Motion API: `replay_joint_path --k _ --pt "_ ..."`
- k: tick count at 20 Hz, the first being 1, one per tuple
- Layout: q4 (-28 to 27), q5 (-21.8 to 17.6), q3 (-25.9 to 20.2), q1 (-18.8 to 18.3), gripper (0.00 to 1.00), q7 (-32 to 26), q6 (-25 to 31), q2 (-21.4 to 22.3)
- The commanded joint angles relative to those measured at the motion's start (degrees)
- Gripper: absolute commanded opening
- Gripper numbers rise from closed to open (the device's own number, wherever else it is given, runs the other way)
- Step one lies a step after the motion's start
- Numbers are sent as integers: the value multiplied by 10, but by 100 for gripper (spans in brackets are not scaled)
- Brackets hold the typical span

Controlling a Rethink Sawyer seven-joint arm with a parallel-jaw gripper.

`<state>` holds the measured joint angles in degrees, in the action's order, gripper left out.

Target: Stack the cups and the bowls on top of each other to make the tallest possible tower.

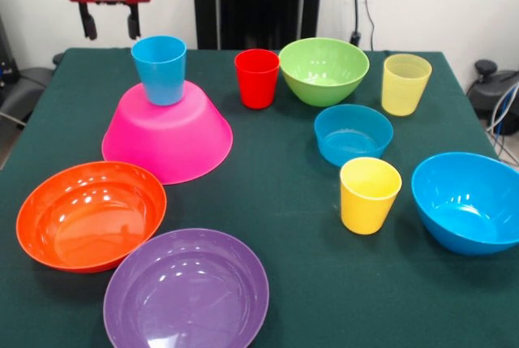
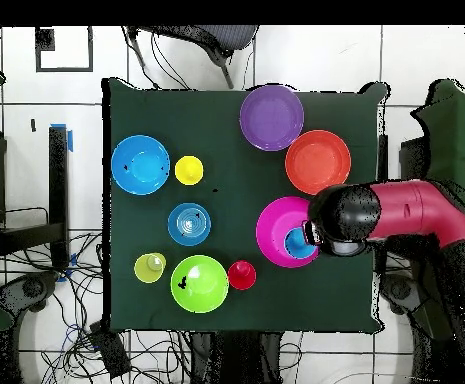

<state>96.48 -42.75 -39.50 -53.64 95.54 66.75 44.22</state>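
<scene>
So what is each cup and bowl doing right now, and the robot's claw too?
pink bowl: upside down, tower base
blue cup: upright on the pink bowl
red cup: upright, empty
pale yellow cup: upright
yellow cup: upright, empty
green bowl: upright, empty
small blue bowl: upright, empty
blue bowl: upright, empty
orange bowl: upright, empty
purple bowl: upright, empty
gripper: open, holding nothing

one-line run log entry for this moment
tower: blue cup upright on inverted pink bowl | end effector: open, above, empty | orange bowl: unstacked
</scene>
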Motion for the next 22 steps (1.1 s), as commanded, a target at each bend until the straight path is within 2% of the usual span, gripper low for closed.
replay_joint_path --k 1,7,12,17,19,22 --pt "28 13 -2 21 100 -119 54 18" --pt "18 32 -8 27 100 -110 51 17" --pt "20 65 -32 26 100 -81 -13 28" --pt "35 123 -63 12 100 -45 -70 58" --pt "37 128 -62 10 100 -36 -90 56" --pt "26 109 -48 10 100 -40 -116 41"
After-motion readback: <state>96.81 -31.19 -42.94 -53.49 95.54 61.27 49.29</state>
